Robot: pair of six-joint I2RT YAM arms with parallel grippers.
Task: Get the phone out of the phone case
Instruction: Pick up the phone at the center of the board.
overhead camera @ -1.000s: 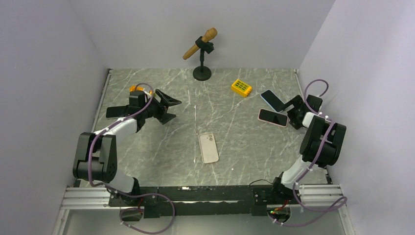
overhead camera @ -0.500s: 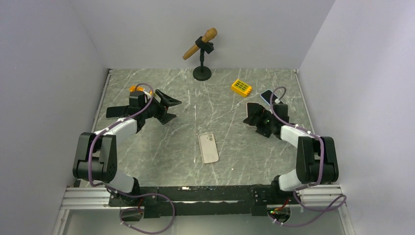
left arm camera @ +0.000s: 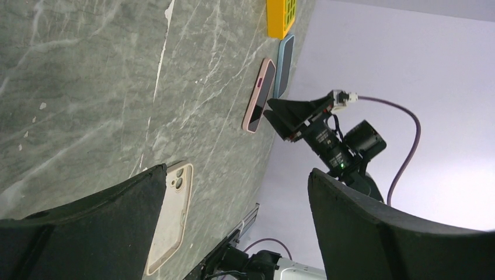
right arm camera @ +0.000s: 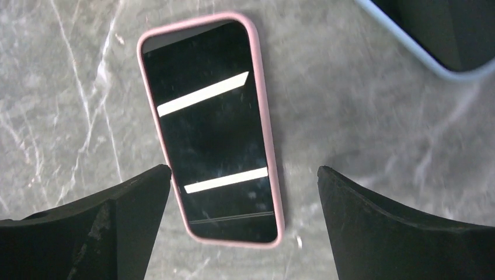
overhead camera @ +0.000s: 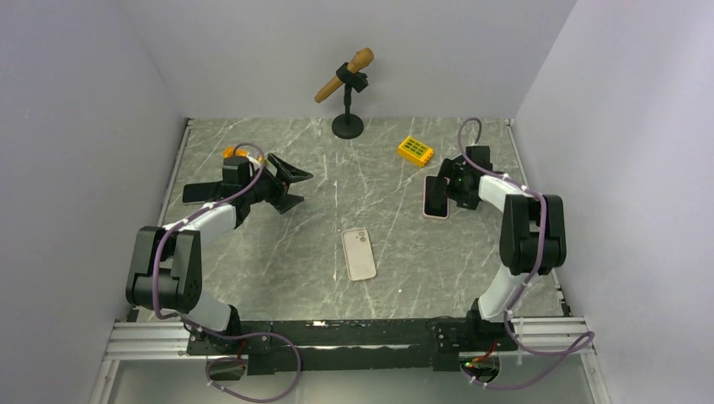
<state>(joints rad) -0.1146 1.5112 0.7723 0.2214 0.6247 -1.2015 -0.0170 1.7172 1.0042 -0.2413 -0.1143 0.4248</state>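
Observation:
A phone in a pink case (overhead camera: 435,198) lies screen up on the marble table (overhead camera: 396,244), right of centre. It also shows in the right wrist view (right arm camera: 213,134) and the left wrist view (left arm camera: 258,96). My right gripper (overhead camera: 444,187) hovers just over its near end, open and empty, with the jaws spread wider than the phone (right arm camera: 244,170). A beige cased phone (overhead camera: 359,254) lies face down at the centre, camera end up (left arm camera: 169,221). My left gripper (overhead camera: 290,185) is open and empty at the left, off the table surface (left arm camera: 236,170).
A phone in a light blue case (right arm camera: 432,35) lies just beyond the pink one (left arm camera: 284,67). A yellow block (overhead camera: 415,151) sits behind them. A microphone on a stand (overhead camera: 347,101) is at the back. An orange item (overhead camera: 234,153) lies by the left arm.
My right arm swung left from the right wall and now sits over the pink phone. The pink phone has shifted left and turned from crosswise to lengthwise. The left arm has not moved.

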